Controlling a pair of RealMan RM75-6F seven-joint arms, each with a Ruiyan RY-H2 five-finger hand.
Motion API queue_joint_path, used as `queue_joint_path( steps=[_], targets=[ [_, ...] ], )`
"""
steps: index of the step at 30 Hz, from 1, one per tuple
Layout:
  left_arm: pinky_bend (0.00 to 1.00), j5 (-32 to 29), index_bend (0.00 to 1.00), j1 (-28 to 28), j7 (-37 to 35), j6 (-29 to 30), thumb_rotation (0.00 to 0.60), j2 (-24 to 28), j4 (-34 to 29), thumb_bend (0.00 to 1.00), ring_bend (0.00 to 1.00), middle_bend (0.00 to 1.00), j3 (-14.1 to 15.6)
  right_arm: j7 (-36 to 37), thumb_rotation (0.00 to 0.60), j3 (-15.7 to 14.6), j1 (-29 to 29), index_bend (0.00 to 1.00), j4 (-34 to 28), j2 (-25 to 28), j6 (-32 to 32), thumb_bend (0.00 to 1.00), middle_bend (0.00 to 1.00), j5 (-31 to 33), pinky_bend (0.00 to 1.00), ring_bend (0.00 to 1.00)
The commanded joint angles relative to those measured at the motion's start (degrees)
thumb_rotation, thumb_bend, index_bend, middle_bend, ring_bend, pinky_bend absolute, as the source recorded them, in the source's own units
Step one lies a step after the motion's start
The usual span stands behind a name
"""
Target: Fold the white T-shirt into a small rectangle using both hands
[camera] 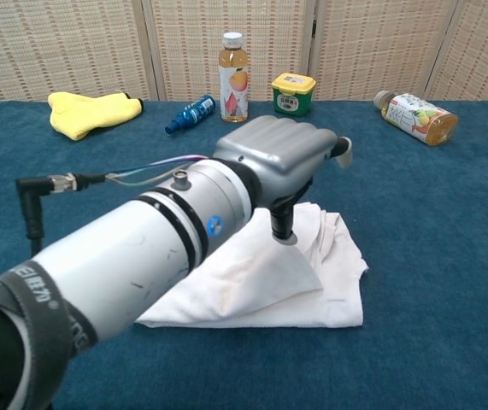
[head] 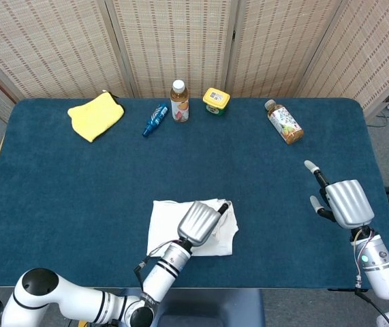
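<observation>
Chest view: white T-shirt (camera: 312, 278) lies near my table edge, already a rough rectangle, far corner still bunched. I judge most folds done; flattening and maybe one more fold remain. My left hand (camera: 282, 158) hovers over it, one fingertip just above the cloth, holding nothing. Right hand (head: 340, 199) off right, fingers spread, empty.

You are working at a staged test bench in a lab or demo room, not a home. A table (head: 58, 191) covered in dark blue felt-like cloth stands before woven folding screens (head: 174, 41) that close off the background. Along its far edge sit unrelated props: a yellow cloth (head: 95, 116), a blue bottle (head: 156, 119) on its side, an upright drink bottle (head: 179, 101), a yellow-lidded tub (head: 216, 100) and a toppled drink bottle (head: 284, 122).
</observation>
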Motion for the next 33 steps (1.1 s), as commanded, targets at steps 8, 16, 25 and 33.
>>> queue_joint_path(
  steps=[8,16,25,33],
  targets=[
    [0.85,0.7,0.23,1.3,-2.7,-1.0,0.6,0.2,7.2,0.17,0.75,0.81,1.3,0.3,0.6,-0.1,-0.4,0.06,-0.2,0.1,0.4,0.41,0.92,-0.2,1.0,0.96],
    [0.85,4.3,0.24,1.1,-6.2,-2.6,0.6,-3.7,16.7,0.17,0.74,0.81,2.7,0.3,0.6,0.0,-0.7,0.06,-0.3,0.3,0.5,0.41,0.92,0.0,1.0,0.96],
    [0.85,7.0,0.24,1.3,-6.2,-4.0,0.6,-5.4,16.6,0.17,0.74,0.81,4.1,0.5,0.6,0.2,-0.8,0.06,0.0,0.3,0.4,0.41,0.92,0.3,1.0,0.96],
    [0.85,10.1,0.24,2.2,-6.0,-3.7,0.6,-5.9,11.6,0.17,0.74,0.81,5.6,0.6,0.6,0.1,-0.8,0.06,0.3,-0.1,-0.1,0.41,0.92,0.5,1.0,0.96]
  ],
)
